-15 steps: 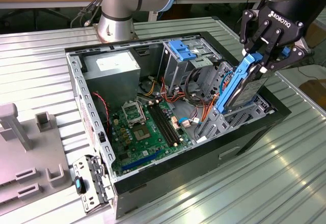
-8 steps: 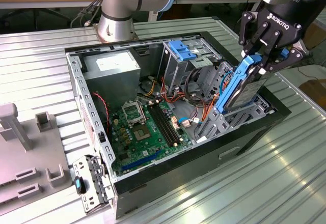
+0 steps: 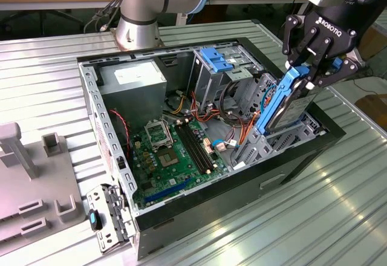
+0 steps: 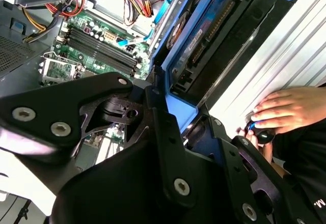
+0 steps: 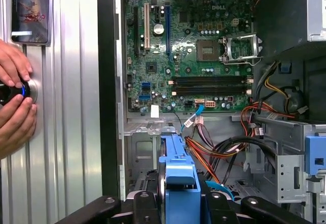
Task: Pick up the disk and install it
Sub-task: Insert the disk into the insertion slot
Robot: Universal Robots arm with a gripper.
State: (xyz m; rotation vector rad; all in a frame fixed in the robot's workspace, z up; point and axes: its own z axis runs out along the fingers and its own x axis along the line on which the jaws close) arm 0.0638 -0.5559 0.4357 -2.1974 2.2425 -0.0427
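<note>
The disk [image 3: 283, 106], a dark grey drive in bright blue rails, stands on edge and tilted over the drive bay in the open computer case [image 3: 109, 151], at the corner nearest the exterior view's right. Its lower end reaches down among the grey bay metal. My gripper [image 3: 311, 75] is shut on the disk's upper end, black fingers on either side of the blue rail. The disk [image 4: 204, 35] runs away from the fingers [image 4: 163, 127] in the second wrist view. The first wrist view shows its blue end [image 5: 178, 170] just ahead of the gripper [image 5: 178, 203].
A motherboard [image 3: 169, 151] lies on the case floor, with a power supply [image 3: 133, 78] and a metal cage with a blue latch [image 3: 214, 59] behind. Orange and red cables [image 5: 214, 155] cross beside the bay. A person's hands [image 5: 15, 102] rest on the ribbed table outside the case. Grey fixtures [image 3: 36, 181] stand at the exterior view's left.
</note>
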